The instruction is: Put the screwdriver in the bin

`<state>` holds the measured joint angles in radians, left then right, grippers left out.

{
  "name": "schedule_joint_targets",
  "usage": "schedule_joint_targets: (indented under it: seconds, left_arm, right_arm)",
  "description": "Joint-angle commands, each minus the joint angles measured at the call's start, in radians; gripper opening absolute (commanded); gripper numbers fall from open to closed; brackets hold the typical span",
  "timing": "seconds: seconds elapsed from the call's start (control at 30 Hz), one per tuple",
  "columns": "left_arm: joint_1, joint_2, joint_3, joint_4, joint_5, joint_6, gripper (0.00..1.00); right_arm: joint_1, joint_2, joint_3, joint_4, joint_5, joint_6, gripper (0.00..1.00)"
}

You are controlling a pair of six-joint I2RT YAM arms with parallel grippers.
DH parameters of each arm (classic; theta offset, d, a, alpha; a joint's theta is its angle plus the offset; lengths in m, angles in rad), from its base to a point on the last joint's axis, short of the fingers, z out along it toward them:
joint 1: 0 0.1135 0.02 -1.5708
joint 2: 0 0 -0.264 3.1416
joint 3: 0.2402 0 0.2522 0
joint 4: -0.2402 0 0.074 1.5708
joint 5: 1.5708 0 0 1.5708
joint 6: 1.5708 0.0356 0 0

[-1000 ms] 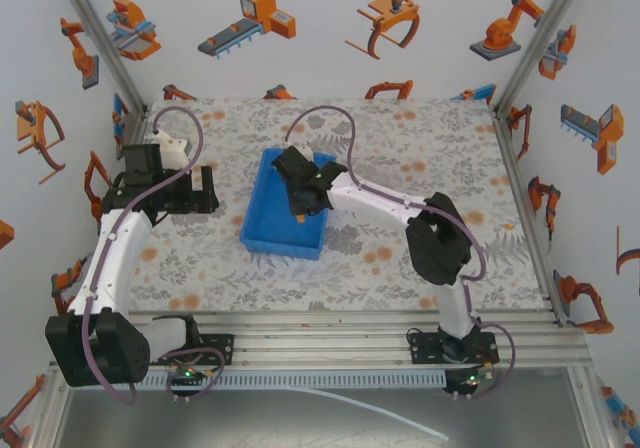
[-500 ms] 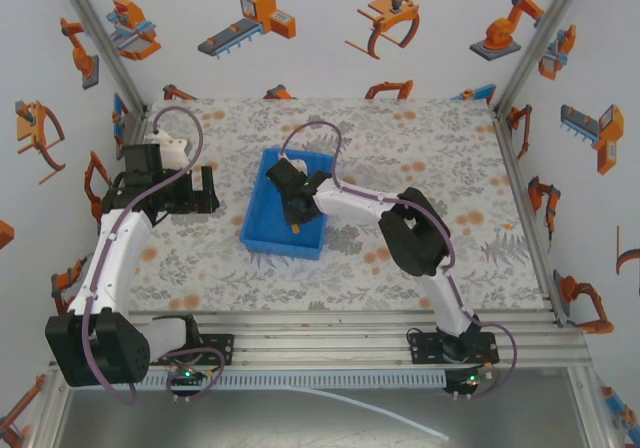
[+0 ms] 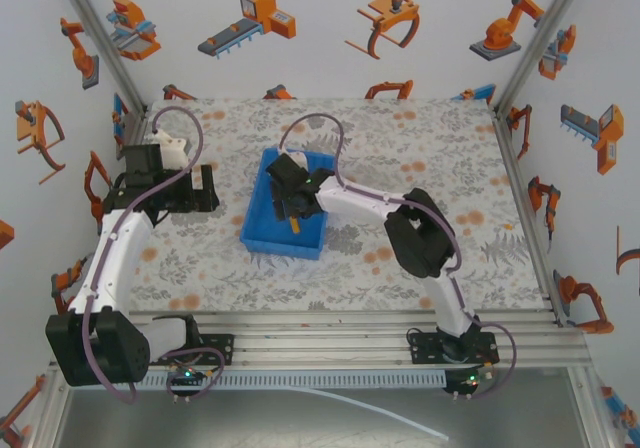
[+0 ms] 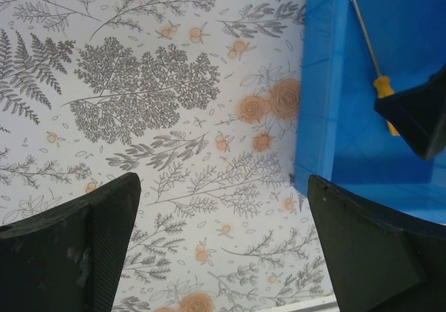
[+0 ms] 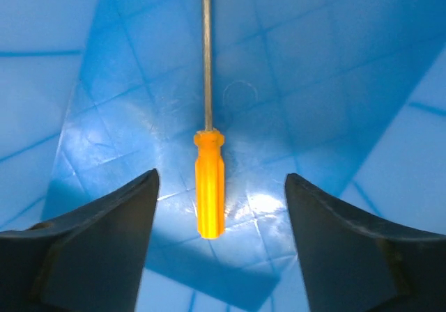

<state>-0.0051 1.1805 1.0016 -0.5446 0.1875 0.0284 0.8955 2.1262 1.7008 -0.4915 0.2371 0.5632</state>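
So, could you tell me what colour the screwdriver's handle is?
Orange-yellow screwdriver handle, clearest in right wrist view.

Links (image 3: 110, 258): white tubes
Joints (image 3: 425, 238): black housings
Cables (image 3: 320, 116): purple loops
Left gripper (image 4: 223, 211): dark, textured wedge fingers
Bases (image 3: 450, 348): black

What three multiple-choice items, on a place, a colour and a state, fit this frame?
1. Where does the screwdriver lie?
A) beside the bin
B) on the bin floor
C) across the bin rim
2. What colour is its handle?
A) green
B) red
C) orange-yellow
3. The right gripper is:
A) open
B) shut on the screwdriver
C) shut, empty
Answers: 1 B, blue floor shows all round it. 2 C, plain in the right wrist view. 3 A, a gap shows on each side of the handle.
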Motion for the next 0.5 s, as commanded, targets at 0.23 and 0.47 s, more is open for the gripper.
schedule_joint_targets:
  seconds: [0.23, 0.47]
  left_arm:
    - [0.011, 0.026, -0.137, 0.272, -0.208, -0.153, 0.97]
    - [0.011, -0.022, -0.333, 0.593, -0.246, -0.144, 0.97]
  right_arm:
    - [-0.080, -0.319, 0.006, 0.037, 0.121, -0.189, 0.96]
    - [-0.242, -0.632, -0.343, 0.135, 0.136, -0.227, 0.99]
